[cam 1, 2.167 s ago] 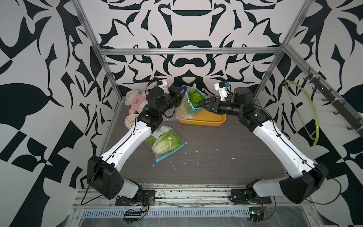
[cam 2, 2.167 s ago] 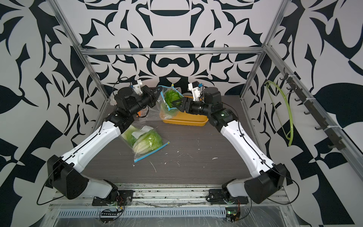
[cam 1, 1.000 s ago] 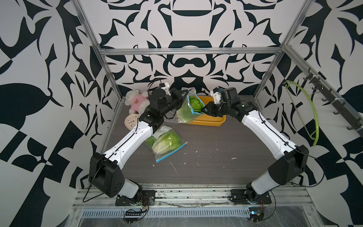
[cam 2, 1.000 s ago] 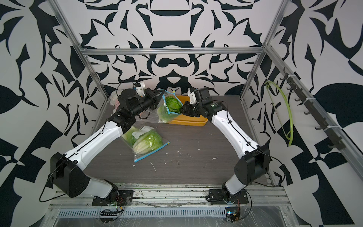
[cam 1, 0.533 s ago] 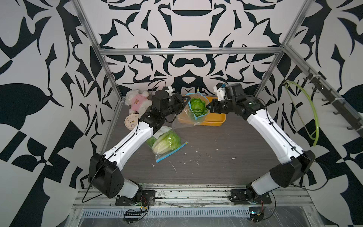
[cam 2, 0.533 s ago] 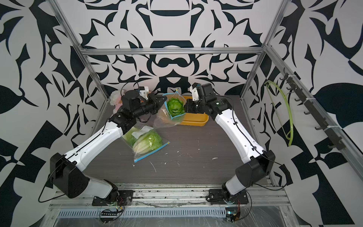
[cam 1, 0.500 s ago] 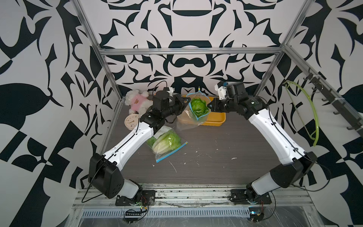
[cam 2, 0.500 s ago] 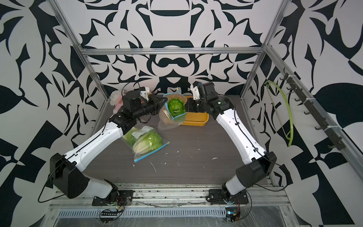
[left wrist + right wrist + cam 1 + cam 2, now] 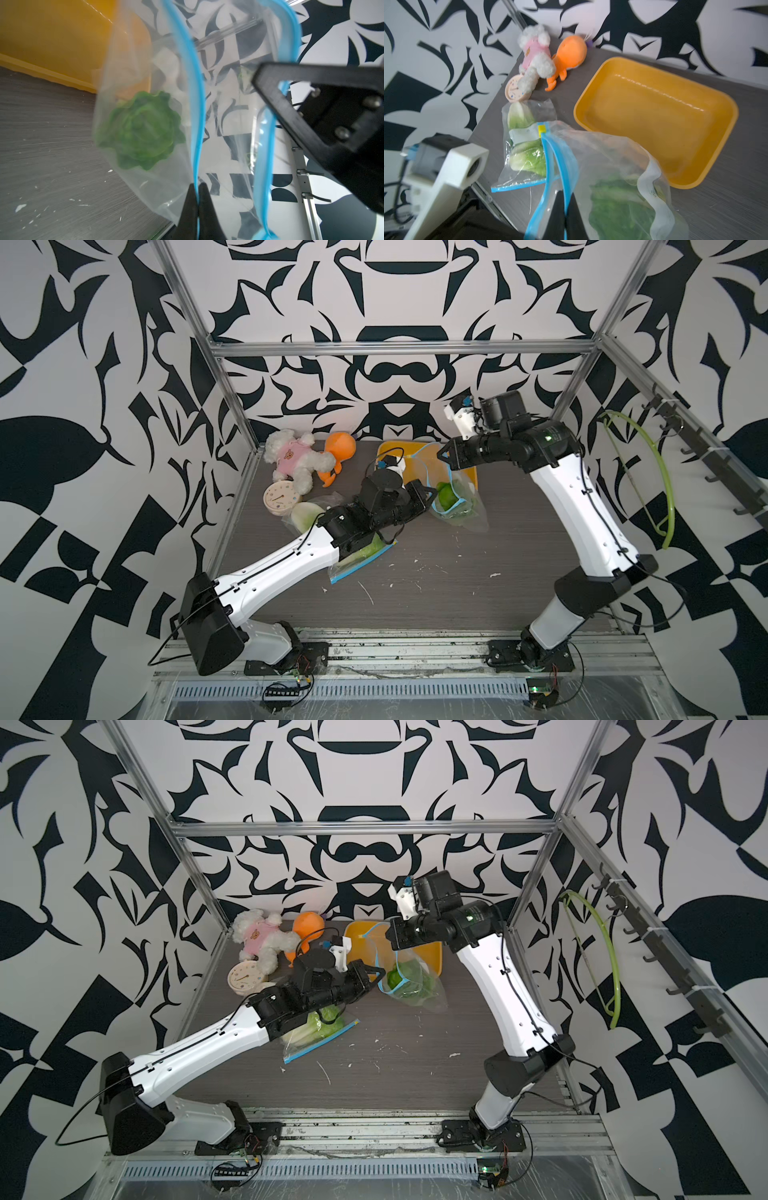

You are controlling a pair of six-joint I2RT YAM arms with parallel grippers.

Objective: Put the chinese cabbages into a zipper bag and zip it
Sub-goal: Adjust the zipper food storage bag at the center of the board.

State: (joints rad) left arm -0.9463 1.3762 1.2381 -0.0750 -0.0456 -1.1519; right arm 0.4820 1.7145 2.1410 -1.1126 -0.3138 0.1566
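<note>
Chinese cabbage [image 9: 141,133] inside zipper bag [image 9: 461,512]; left gripper [image 9: 197,188], right gripper [image 9: 565,197] pinch blue rim. Label [image 9: 652,182] unreadable. Yellow tray [image 9: 654,108] below right gripper; second bag [image 9: 527,160] behind left gripper.

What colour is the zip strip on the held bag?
Light blue; the zip strip shows best in the left wrist view.

fingers [image 9: 188,209] pinching zipper bag [image 9: 164,187], cabbage [image 9: 141,131] inside

Green chinese cabbage [image 9: 141,131], leaf top toward mouth, in clear blue-zip zipper bag [image 9: 419,992] (open, sagging), table 1 o'clock; two cabbages [image 9: 529,160] in flat second bag [image 9: 517,182], 9 o'clock.
</note>
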